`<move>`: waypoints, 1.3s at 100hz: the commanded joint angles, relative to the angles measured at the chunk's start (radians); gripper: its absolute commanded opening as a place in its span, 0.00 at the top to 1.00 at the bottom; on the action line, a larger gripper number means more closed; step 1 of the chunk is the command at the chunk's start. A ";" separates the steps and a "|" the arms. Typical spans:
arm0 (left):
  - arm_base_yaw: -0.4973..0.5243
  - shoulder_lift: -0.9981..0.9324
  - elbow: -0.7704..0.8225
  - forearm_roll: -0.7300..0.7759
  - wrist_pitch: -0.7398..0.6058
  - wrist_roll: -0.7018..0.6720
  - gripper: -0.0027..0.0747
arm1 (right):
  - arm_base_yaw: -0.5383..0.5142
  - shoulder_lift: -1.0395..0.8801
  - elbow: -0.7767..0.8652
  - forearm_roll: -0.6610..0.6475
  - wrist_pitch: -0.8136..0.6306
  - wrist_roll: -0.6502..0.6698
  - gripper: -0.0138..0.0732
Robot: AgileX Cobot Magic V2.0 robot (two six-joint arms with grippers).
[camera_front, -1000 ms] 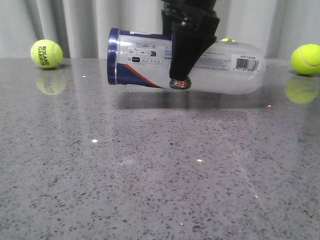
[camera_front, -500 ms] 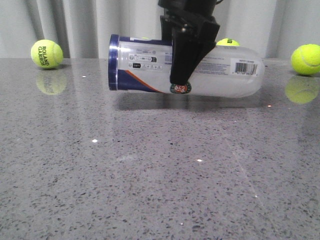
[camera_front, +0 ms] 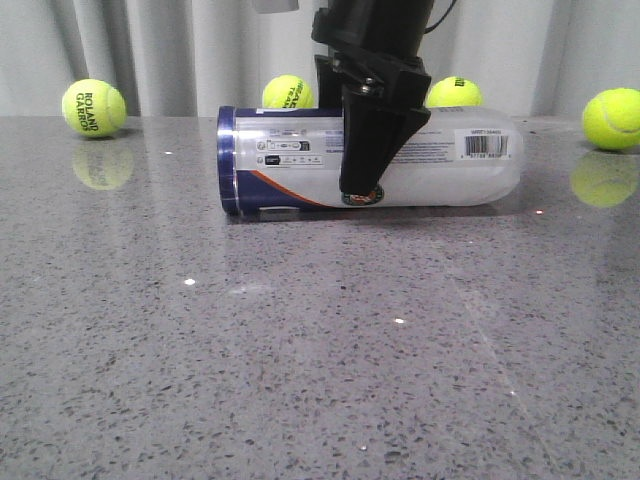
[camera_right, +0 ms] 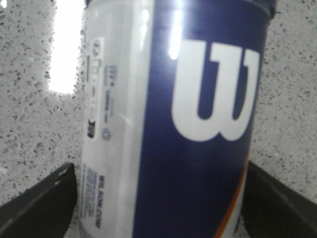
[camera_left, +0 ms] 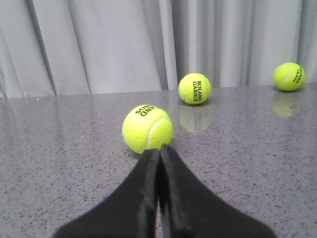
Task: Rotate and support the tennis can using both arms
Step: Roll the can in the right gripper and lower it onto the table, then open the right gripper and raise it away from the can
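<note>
Four tennis balls in the front view: one far left, one far right, two partly hidden behind the tennis can, at and. Tennis can lying on its side across the far middle of the grey speckled table, navy rim to the left, clear rounded end and barcode to the right, seemingly resting on the surface. Right gripper reaching down from above, opening around the can's middle, near finger covering most of the round emblem; in the right wrist view, a black finger on either side of the label with its big white W. Left gripper pressed shut on nothing, tips just short of a tennis ball, two more balls farther off.
</note>
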State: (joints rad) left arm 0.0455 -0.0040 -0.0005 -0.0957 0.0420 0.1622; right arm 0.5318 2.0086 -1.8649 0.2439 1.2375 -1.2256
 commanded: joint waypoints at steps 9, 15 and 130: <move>-0.008 -0.031 0.044 -0.003 -0.076 -0.011 0.99 | 0.004 -0.057 -0.031 0.008 0.090 -0.011 0.10; -0.008 -0.031 0.044 -0.003 -0.076 -0.011 0.99 | 0.004 -0.064 -0.031 0.008 0.090 -0.011 0.10; -0.008 -0.031 0.044 -0.003 -0.076 -0.011 0.99 | -0.039 -0.384 0.069 -0.329 0.093 1.081 0.59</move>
State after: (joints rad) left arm 0.0455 -0.0040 -0.0005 -0.0957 0.0420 0.1622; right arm 0.5209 1.7065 -1.8080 -0.0616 1.2460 -0.2342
